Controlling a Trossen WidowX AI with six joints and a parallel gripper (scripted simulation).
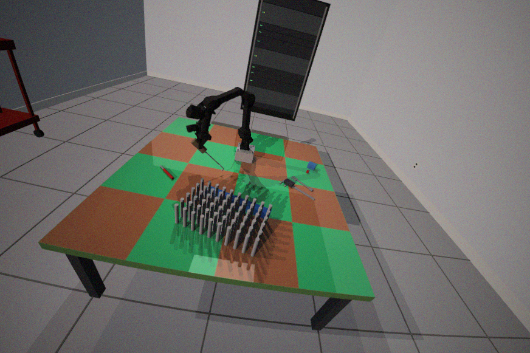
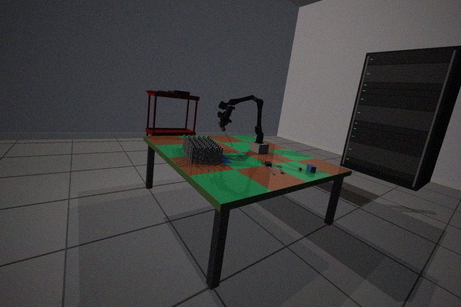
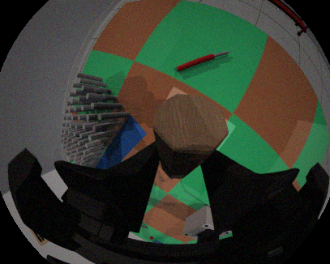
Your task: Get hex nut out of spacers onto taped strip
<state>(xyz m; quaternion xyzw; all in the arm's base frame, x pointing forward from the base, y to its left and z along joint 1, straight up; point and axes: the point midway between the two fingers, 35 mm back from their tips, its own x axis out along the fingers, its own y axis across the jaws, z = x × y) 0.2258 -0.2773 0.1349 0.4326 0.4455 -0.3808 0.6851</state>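
Observation:
My gripper point(image 1: 200, 143) point(image 2: 222, 124) point(image 3: 180, 145) is shut on the wooden handle of a thin-rod tool. The handle point(image 3: 190, 121) faces the wrist camera and hides most of the rod there. The rod point(image 1: 214, 160) point(image 2: 229, 138) slants down toward the table on the arm's side of the field, clear of the spacers. Its tip shape is too small to tell. The grey metal spacers point(image 1: 218, 231) point(image 2: 202, 151) point(image 3: 106, 105) stand upright in rows. The blue taped strip point(image 1: 264, 211) point(image 2: 226, 160) point(image 3: 128, 135) runs along their arm-facing side. The hex nut cannot be made out.
A red-handled tool point(image 1: 166, 172) point(image 3: 196, 62) lies beyond one end of the field. A dark-headed two-legged tool point(image 1: 289, 183) point(image 2: 268, 164) lies toward the opposite side, near a blue block point(image 1: 311, 166) point(image 2: 311, 168) and a small red object point(image 1: 307, 171) point(image 2: 300, 168). The arm's base point(image 1: 244, 155) point(image 2: 259, 147) stands behind the strip.

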